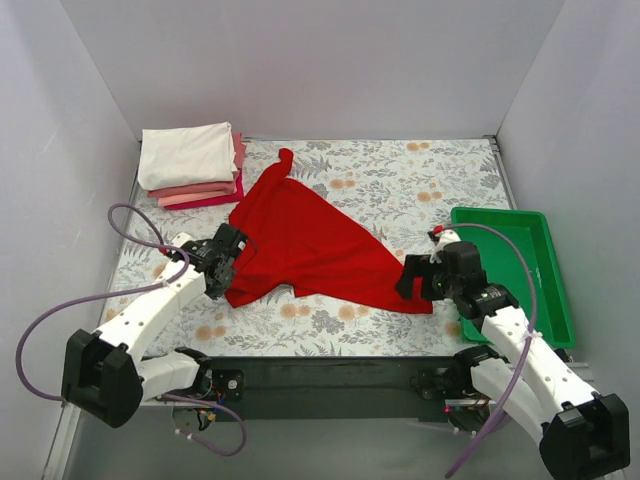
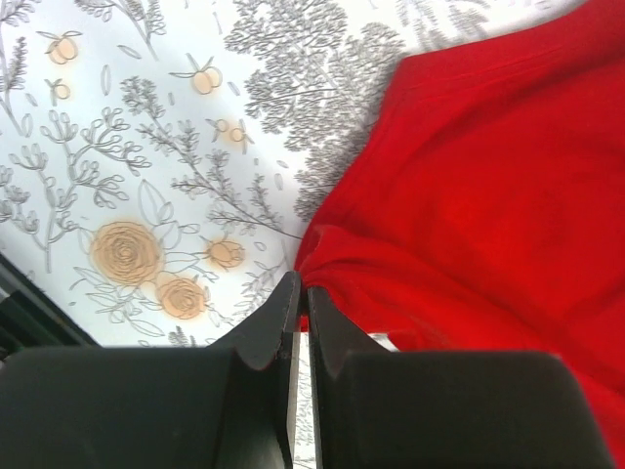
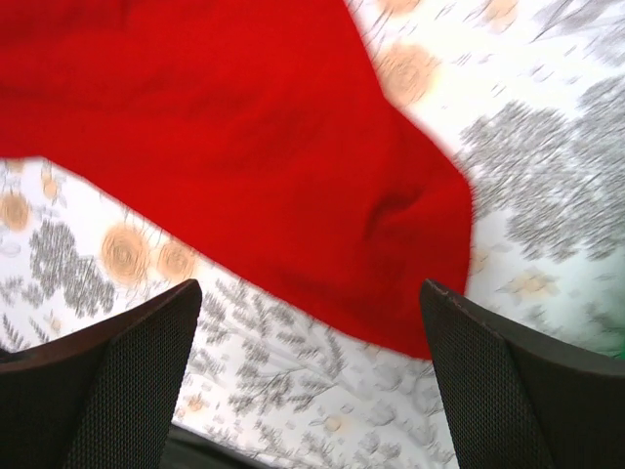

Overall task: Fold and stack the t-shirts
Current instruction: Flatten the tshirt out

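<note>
A bright red t-shirt lies spread and rumpled across the middle of the flowered table, one sleeve pointing toward the back. My left gripper is at its near-left edge. In the left wrist view the jaws are pressed together on a fold of the red t-shirt. My right gripper hovers at the shirt's near-right corner. Its fingers stand wide apart just in front of the red t-shirt's hem, holding nothing. Folded t-shirts are stacked at the back left: white on top, salmon pink and crimson below.
A green plastic tray sits at the right side of the table, close to my right arm. Grey walls enclose the table on three sides. The black base rail runs along the near edge.
</note>
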